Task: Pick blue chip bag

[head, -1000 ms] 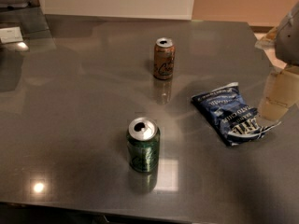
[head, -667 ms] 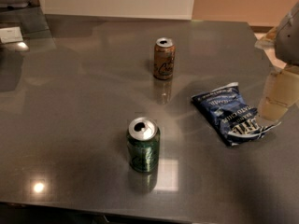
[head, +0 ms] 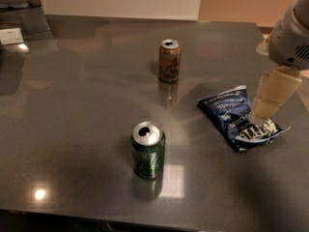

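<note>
The blue chip bag (head: 226, 114) lies flat on the dark table at the right, crinkled, with white lettering and a white patch at its near-right end. My gripper (head: 263, 111) comes in from the right edge under the white arm housing (head: 289, 37). Its cream tip is right over the bag's right side, well above the foil near the white patch. Part of the bag's right edge is hidden behind it.
A brown soda can (head: 169, 60) stands upright at the table's middle back, left of the bag. A green soda can (head: 148, 150) stands upright nearer the front. The glossy grey table (head: 72, 105) runs to a front edge at the bottom. A white object (head: 10, 35) sits far left.
The gripper and arm have shifted slightly left, further over the bag's right side. The bag and both cans have not moved.
</note>
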